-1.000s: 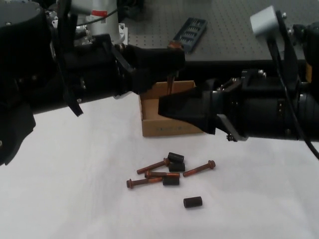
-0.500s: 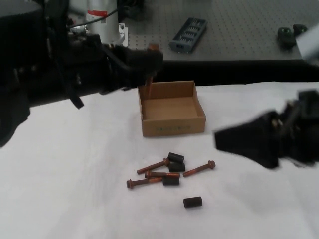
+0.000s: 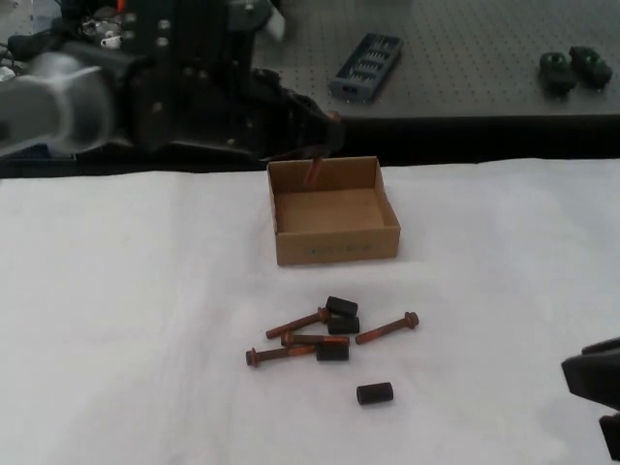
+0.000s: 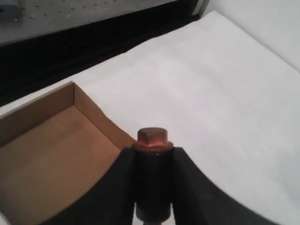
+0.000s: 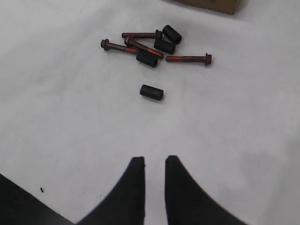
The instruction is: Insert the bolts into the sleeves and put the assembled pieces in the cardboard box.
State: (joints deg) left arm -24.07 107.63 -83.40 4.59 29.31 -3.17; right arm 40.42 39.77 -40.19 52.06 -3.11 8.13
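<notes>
My left gripper (image 4: 152, 187) is shut on a black sleeve (image 4: 151, 185) with a copper bolt head (image 4: 152, 137) sticking out of it. In the high view this gripper (image 3: 323, 136) hangs over the back wall of the cardboard box (image 3: 334, 247), and the bolt's shank (image 3: 313, 172) points down into it. Several loose copper bolts (image 3: 387, 329) and black sleeves (image 3: 341, 306) lie in a heap in front of the box. One sleeve (image 5: 152, 92) lies apart, nearest my right gripper (image 5: 154, 164), which is narrowly open and holds nothing at the near right corner (image 3: 596, 387).
The box floor (image 4: 42, 164) is bare. A white cloth (image 3: 145, 320) covers the bench in front. Behind it, on the perforated table, lie a blue bit case (image 3: 366, 64) and two dark green parts (image 3: 572, 66).
The right arm has pulled back from beside the box to the near right corner. The left arm has drawn back too, its gripper still over the box's back wall with the bolt and sleeve.
</notes>
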